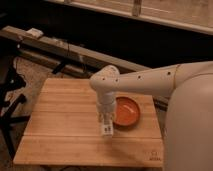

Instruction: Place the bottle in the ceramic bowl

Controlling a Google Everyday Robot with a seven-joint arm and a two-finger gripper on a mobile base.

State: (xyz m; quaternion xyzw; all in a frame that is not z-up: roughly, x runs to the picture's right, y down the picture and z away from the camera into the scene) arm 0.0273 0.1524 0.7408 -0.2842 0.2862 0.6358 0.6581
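Note:
The ceramic bowl [128, 111] is shallow, round and orange-red, and it sits right of centre on the wooden table [60, 115]. My gripper [106, 122] points down at the end of the white arm, just left of the bowl's left rim. It is shut, and its white labelled lower end is well above the tabletop. The bowl looks empty. The bottle can't be made out.
My white arm [150, 80] reaches in from the right, and its bulky body [190, 125] stands just right of the table's right edge. A dark rail [55, 47] runs behind the table. Black stand legs and cables [12, 100] lie on the floor to the left.

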